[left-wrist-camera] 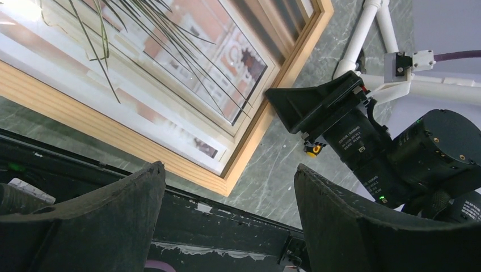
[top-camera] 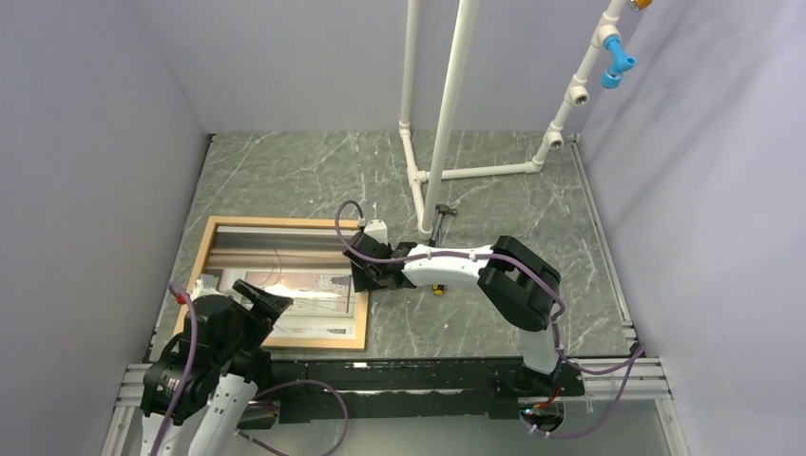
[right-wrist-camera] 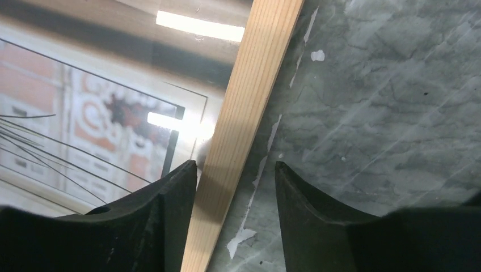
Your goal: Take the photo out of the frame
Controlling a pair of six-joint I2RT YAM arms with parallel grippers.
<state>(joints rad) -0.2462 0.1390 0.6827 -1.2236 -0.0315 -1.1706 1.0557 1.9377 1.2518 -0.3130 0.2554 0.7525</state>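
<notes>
Frame: lies flat on the surface, toward 8 o'clock in the top view, with narrow light-wood rails all round.
Photo: sits inside the frame, showing pink-beige panels and thin dark grass lines. Bright glare across it suggests a clear sheet on top.
Right tool: at the frame's 3 o'clock rail, half open and closing. One finger is inside over the picture area, close against the wood. The other is outside over the surface, apart from the rail.
Left tool: above the frame's 7 o'clock part, spread wide, grasping nothing.
Step in hand: probably pinching the 3 o'clock rail so the frame can be lifted or turned to reach its back.
Doing it well: centre the rail between the fingers before clenching. Hold the wood only, off the glazing. Lift slowly, since a long frame held by one edge will likely swing; the left tool could steady the near corner.
Hidden: the frame's back and whatever closes it. In the top view the left arm covers the 7 o'clock corner.
Hard to make out: whether the photo sits loose or pressed. A yellow-tipped object under the right arm and a dark object by the white pipe stand are too small to name.
</notes>
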